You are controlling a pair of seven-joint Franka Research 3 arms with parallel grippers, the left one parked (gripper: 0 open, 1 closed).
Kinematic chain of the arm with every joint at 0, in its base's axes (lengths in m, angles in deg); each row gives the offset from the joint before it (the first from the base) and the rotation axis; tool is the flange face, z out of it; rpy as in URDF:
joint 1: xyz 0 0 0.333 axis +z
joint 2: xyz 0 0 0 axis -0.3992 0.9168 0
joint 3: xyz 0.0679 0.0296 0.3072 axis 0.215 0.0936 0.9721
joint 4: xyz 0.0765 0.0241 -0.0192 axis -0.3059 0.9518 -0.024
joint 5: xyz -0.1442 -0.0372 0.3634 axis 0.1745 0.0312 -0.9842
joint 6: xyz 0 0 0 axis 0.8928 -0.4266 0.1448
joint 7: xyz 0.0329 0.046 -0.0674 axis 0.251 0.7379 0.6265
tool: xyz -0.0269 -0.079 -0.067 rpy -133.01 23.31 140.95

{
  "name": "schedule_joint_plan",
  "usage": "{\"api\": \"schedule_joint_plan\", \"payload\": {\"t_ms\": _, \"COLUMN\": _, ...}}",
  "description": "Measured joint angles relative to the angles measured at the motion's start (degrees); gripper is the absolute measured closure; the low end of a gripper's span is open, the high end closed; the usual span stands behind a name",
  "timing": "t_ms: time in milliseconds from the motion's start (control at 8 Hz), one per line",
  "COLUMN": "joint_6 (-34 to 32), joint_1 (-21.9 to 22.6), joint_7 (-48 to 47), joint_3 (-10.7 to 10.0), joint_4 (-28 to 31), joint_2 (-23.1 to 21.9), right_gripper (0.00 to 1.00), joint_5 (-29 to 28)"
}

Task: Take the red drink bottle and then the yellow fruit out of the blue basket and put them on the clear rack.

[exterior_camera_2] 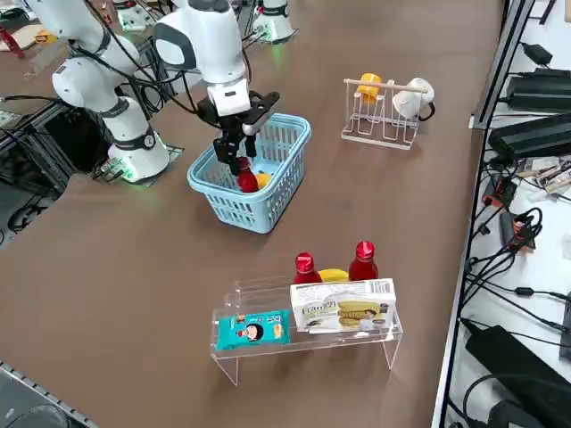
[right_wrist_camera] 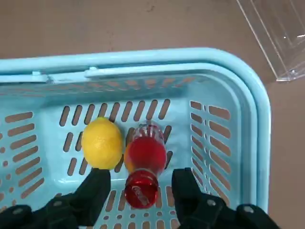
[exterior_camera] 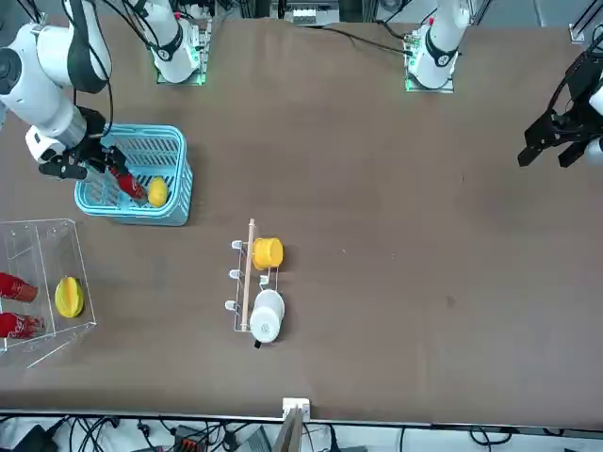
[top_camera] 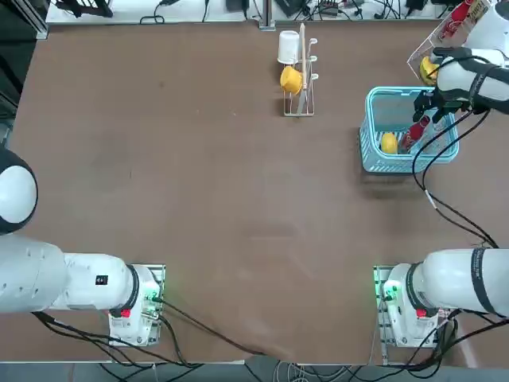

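Right gripper (right_wrist_camera: 140,188) is down inside the blue basket (right_wrist_camera: 257,119), fingers (right_wrist_camera: 95,191) spread wide, straddling the cap of the red drink bottle (right_wrist_camera: 144,160) without clamping it. One slim red bottle, red cap, between the fingers; one plain round yellow fruit (right_wrist_camera: 102,143) touching it, just beside one finger. The clear rack (exterior_camera_2: 308,343) sits well apart on the bench.

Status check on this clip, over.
Right gripper open, down in blue basket, straddling red bottle's cap. Lemon touching bottle. Nothing blocking.
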State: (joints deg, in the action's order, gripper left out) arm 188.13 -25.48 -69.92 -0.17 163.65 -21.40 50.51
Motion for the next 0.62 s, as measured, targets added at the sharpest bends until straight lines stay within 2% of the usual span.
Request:
{"api": "schedule_joint_plan", "payload": {"t_ms": 125, "joint_6": 0.3, "joint_1": 0.0, "joint_7": 0.0, "joint_3": 0.0, "joint_4": 0.0, "joint_2": 0.5, "right_gripper": 0.2, "joint_5": 0.0}}
{"api": "schedule_joint_plan", "payload": {"t_ms": 625, "joint_6": 0.4, "joint_1": 0.0, "joint_7": 0.0, "joint_3": 0.0, "joint_4": 0.0, "joint_2": 0.8, "right_gripper": 0.34, "joint_5": 0.0}}
